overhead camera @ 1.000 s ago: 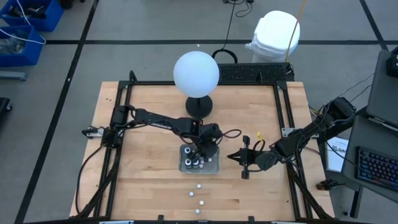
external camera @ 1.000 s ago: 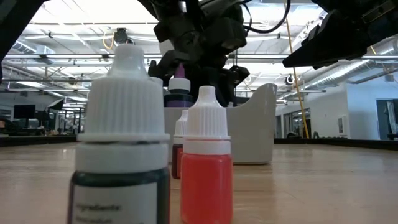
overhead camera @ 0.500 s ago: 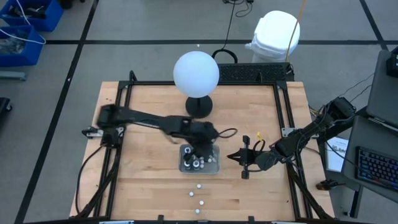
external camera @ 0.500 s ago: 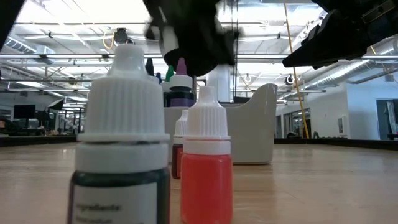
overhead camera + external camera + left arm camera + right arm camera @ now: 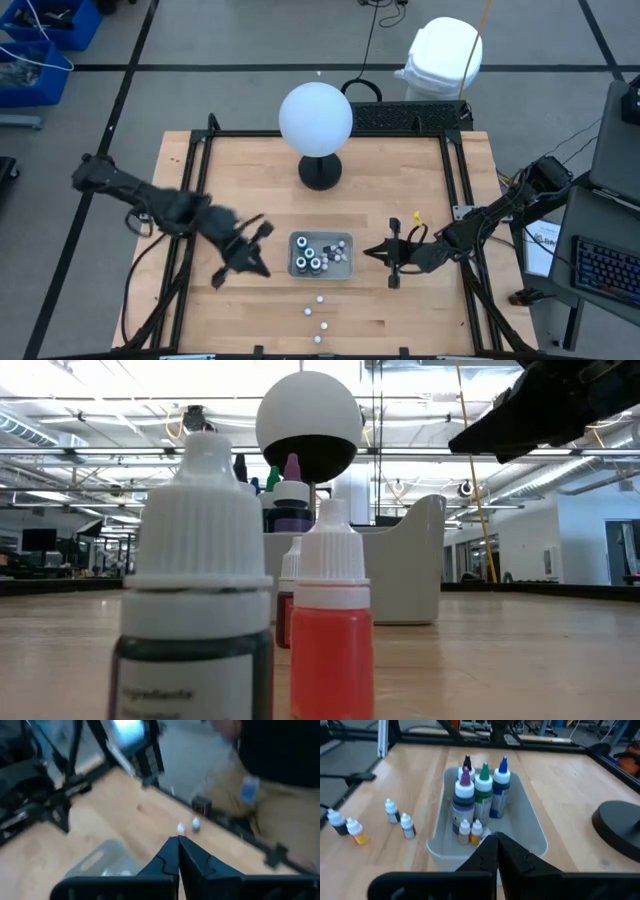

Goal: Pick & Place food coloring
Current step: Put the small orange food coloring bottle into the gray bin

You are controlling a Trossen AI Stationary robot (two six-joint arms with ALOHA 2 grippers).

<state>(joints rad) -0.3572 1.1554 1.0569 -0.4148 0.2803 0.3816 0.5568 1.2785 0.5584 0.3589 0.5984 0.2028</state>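
The food coloring bottles show in two groups. Several stand in the grey tray (image 5: 342, 268): tall dark ones with purple (image 5: 465, 795), green (image 5: 484, 787) and blue (image 5: 501, 782) tips, and a cluster of tiny ones (image 5: 470, 831). Several small loose bottles (image 5: 320, 298) stand on the wood nearer the front edge (image 5: 400, 818). My left gripper (image 5: 258, 250) hovers shut left of the tray, holding nothing (image 5: 178, 844). My right gripper (image 5: 372, 252) waits shut just right of the tray (image 5: 496, 841), above the table.
A big white globe (image 5: 315, 118) on a black base stands behind the tray. In the low view two loose bottles, a dark one (image 5: 200, 560) and a red one (image 5: 332, 625), stand close to the camera. A person stands past the near edge (image 5: 270, 780).
My left gripper has risen from over the bottles in the tray and swung back toward the table's left edge, tipping less steeply down. The bottles stay standing in the tray. My right arm has kept still.
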